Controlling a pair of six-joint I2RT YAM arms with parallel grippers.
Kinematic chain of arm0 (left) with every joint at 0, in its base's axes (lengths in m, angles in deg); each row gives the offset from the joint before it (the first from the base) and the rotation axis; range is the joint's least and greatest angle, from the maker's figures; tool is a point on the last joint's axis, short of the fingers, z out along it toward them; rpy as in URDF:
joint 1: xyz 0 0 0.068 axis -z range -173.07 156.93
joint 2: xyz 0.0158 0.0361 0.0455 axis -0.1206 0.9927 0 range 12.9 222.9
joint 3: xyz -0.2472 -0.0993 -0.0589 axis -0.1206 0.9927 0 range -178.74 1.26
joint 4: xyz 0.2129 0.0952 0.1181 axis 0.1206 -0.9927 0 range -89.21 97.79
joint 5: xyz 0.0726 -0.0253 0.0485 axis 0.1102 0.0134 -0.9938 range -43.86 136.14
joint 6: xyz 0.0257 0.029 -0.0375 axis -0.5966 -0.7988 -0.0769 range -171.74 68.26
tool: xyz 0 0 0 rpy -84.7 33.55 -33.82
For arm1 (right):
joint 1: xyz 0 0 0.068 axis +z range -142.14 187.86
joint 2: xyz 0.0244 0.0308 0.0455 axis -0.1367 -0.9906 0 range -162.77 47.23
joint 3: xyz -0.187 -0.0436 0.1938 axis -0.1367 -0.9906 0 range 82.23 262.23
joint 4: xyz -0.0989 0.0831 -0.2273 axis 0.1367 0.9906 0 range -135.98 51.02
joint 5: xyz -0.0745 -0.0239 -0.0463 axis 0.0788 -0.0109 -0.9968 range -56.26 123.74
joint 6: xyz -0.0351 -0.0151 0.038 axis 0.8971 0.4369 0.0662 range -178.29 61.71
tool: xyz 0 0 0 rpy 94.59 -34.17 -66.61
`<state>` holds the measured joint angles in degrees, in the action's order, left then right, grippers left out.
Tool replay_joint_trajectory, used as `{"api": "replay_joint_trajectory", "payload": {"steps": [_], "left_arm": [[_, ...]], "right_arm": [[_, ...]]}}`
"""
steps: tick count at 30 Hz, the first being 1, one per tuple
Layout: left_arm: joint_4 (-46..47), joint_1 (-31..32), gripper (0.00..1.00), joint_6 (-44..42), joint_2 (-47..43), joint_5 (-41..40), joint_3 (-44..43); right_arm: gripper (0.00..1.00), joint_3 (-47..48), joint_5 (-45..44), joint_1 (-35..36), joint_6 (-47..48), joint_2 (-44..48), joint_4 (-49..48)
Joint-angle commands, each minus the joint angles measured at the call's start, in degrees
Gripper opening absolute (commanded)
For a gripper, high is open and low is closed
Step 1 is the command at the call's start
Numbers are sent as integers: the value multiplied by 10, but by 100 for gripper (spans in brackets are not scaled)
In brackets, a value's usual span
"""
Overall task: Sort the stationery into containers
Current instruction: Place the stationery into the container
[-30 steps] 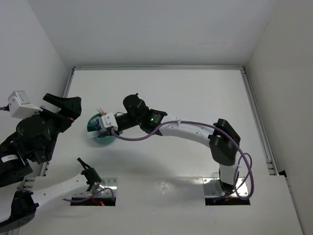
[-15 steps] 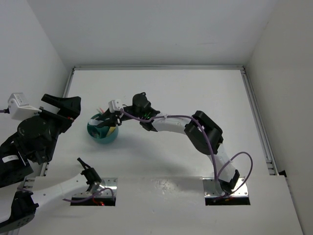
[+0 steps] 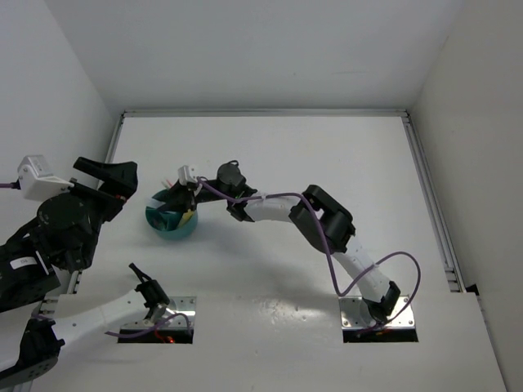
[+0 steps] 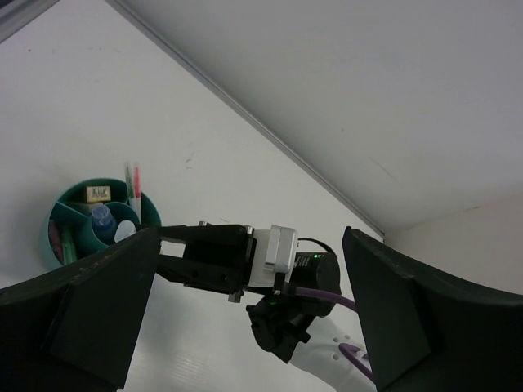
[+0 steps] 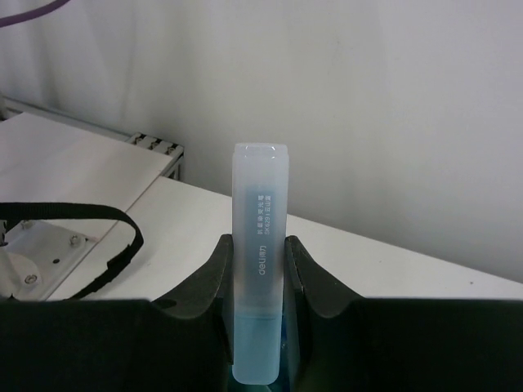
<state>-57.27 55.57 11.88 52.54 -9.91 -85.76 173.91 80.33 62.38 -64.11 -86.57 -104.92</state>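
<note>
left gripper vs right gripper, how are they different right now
The left gripper is wide open and empty; the right gripper is shut on a pale blue marker, which it holds upright. The left gripper sits off to the left of the teal cup, apart from it, while the right gripper is right at the cup. Both have two dark fingers.

- The cup (image 3: 167, 229) stands on the table (image 3: 327, 147), toward its left side.
- The right gripper (image 3: 183, 202) hangs over the cup's right part, a marker (image 5: 260, 212) upright between its fingers.
- Two pens (image 4: 131, 189) stand in the cup at its far edge.
- The left gripper (image 3: 117, 184) is left of the cup, apart.
</note>
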Motion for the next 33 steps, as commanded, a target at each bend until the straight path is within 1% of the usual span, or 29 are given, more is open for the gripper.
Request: {"api": "replay_joint_trajectory", "payload": {"steps": [1,18,25,33], "left_arm": [[16,-4,100,-6,3,-9,12],[11,-4,100,-17,8,-14,12],[-1,-4,100,-5,3,-14,12],[-1,-4,100,-5,3,-9,12]], "right_arm": [[0,31,4,3,-23,-15,-72],[0,32,-18,14,-60,-48,-119],[0,-4,-24,19,-66,-43,-137],[0,-21,-19,19,-66,-43,-147]]}}
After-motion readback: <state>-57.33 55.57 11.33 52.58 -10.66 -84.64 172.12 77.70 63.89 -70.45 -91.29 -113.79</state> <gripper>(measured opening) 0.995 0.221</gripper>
